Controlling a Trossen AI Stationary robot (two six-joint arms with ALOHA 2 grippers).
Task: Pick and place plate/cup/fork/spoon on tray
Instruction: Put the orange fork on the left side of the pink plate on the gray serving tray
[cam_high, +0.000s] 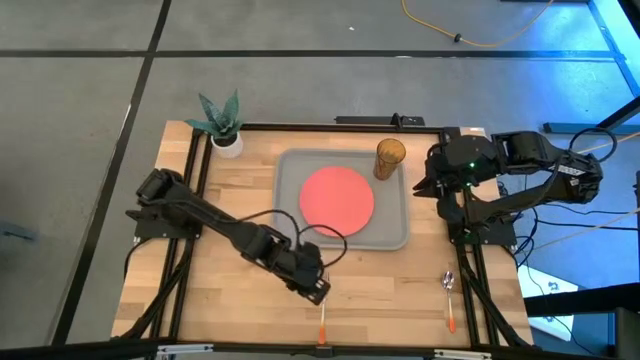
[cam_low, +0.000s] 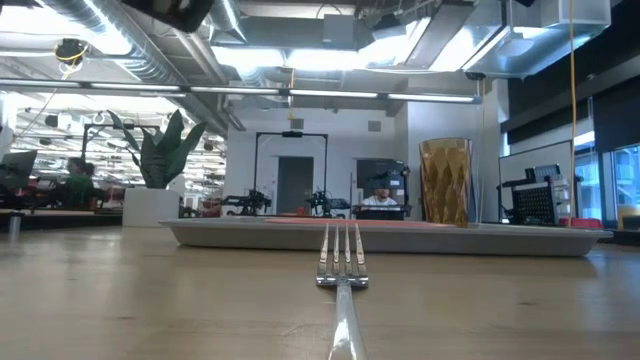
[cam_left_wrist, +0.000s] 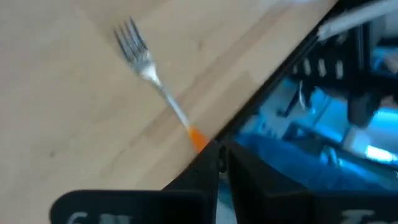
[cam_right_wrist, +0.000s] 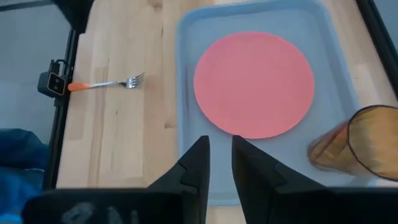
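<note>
The grey tray (cam_high: 392, 232) lies at the table's middle. The coral-red plate (cam_high: 337, 196) lies flat in it, and the amber cup (cam_high: 389, 158) stands upright in its far right corner. The fork (cam_high: 322, 326) lies on the wood at the near edge, tines toward the tray; it also shows in the low view (cam_low: 341, 268). The spoon (cam_high: 450, 296) lies on the table at the near right. My left gripper (cam_high: 317, 287) hovers shut above the fork, touching nothing. My right gripper (cam_high: 428, 186) hangs part open by the tray's right edge.
A white pot with a green plant (cam_high: 226, 140) stands at the far left corner. Black frame rails run along the table's left and right edges (cam_high: 478, 290). Bare wood lies between the tray and the near edge.
</note>
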